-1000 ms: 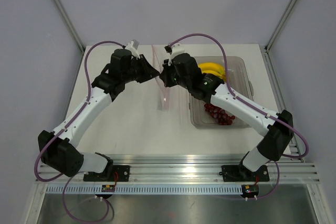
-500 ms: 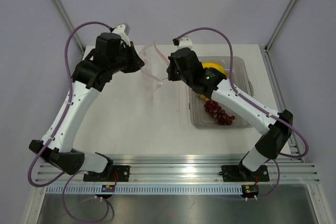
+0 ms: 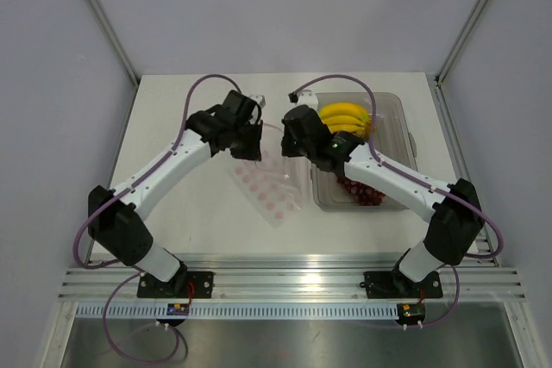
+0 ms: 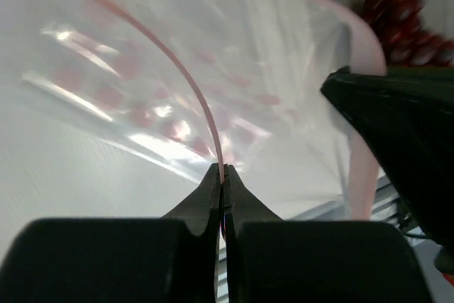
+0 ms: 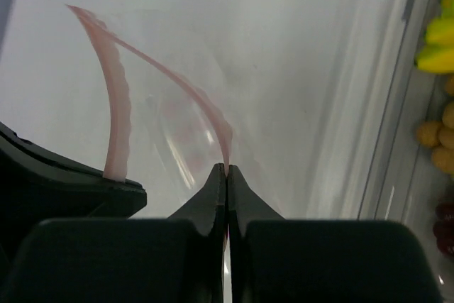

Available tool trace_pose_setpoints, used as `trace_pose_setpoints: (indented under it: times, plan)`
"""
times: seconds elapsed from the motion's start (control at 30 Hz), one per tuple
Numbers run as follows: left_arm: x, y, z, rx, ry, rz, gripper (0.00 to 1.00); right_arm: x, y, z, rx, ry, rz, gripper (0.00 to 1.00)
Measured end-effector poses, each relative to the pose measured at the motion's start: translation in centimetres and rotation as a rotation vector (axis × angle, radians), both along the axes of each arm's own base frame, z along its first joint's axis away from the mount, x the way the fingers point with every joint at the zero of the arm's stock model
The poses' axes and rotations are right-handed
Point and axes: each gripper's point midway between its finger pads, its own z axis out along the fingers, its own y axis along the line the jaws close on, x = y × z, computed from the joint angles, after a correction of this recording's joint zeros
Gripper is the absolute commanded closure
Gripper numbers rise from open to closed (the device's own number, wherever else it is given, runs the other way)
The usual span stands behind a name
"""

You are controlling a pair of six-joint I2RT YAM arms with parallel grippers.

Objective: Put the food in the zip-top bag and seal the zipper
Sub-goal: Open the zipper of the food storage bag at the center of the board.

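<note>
The zip-top bag (image 3: 269, 189), clear with pink-red dots, slopes from the two grippers down onto the table. My left gripper (image 3: 251, 142) is shut on one lip of the pink zipper (image 4: 213, 122). My right gripper (image 3: 288, 142) is shut on the other lip of the zipper (image 5: 210, 113), so the mouth gapes between them. The food lies in the tray: yellow bananas (image 3: 346, 115) at the far end, dark red grapes (image 3: 360, 190) at the near end. Small tan fruits (image 5: 435, 137) show in the right wrist view.
The rigid clear tray (image 3: 404, 154) stands on the right half of the table, just right of my right gripper. White table surface (image 3: 190, 204) lies under and left of the bag. Frame posts rise at the back corners.
The left arm swung out left with the bag lip, then came back toward the centre and lower, its jaws closing. The bag went from hanging between the grippers to trailing on the table.
</note>
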Motion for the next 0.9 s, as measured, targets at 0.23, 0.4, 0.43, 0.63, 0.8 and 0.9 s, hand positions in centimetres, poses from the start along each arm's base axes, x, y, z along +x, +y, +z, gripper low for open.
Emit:
trace_pose_setpoints:
  times: [0.23,0.4,0.43,0.63,0.8,0.9]
  plan:
    - [-1.7,-1.4,-4.4,0.042,0.122,-0.053,1.0,-2.6,-3.9,-7.5,-0.138,0.147,-0.079,1.0]
    - [-0.5,-2.3,-0.9,-0.008,0.04,-0.063,1.0,-2.7,-4.3,-4.7,-0.085,0.097,-0.093,1.0]
    - [-0.3,-2.2,-0.1,-0.004,0.021,-0.066,1.0,-2.6,-4.1,-4.2,-0.069,0.088,-0.09,1.0]
    - [2.8,0.1,9.1,0.085,-0.222,-0.026,1.0,-1.2,0.4,1.2,0.105,0.043,0.003,1.0]
    - [3.2,2.6,16.7,0.084,-0.421,0.019,1.0,-1.0,4.2,5.7,0.307,-0.001,0.106,1.0]
    - [2.3,3.1,16.2,0.084,-0.432,0.013,1.0,-1.1,4.6,5.2,0.357,0.004,0.103,1.0]
